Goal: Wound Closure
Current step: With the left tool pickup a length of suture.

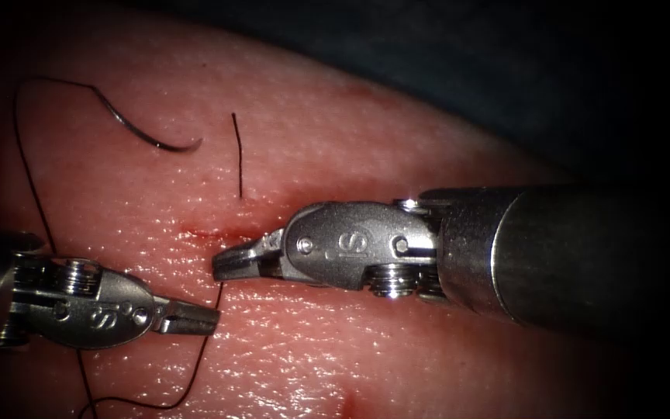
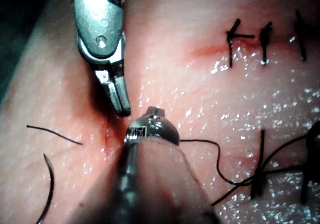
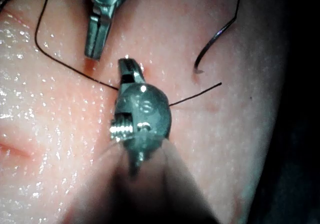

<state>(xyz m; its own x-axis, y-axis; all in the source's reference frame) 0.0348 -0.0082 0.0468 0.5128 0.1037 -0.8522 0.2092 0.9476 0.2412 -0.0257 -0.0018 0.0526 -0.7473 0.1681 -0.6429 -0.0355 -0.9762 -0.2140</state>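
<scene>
Needle (image 1: pixel 145 132) dark, curved, loose on tissue (image 1: pixel 397 132), left pincer (image 1: pixel 195 318) together empty, right pincer (image 1: pixel 230 264) likewise.

Your right tool (image 1: pixel 234 264), dull silver wrist stamped with an S, round pins, ribbed pulley beneath, thick grey shaft (image 1: pixel 552 256) behind, your left tool (image 1: pixel 195 318), same silver housing, S mark, stubby ridged jaws

A single letter "S" is stamped into the metal side plate of the right tool (image 1: pixel 236 264), roughly at the middle of its wrist housing, read sideways. The left tool (image 1: pixel 191 316) carries the same "S" on its own plate, at about nine o'clock from its pivot pins. I can make out no other letters, numbers or brand marks on either.
</scene>
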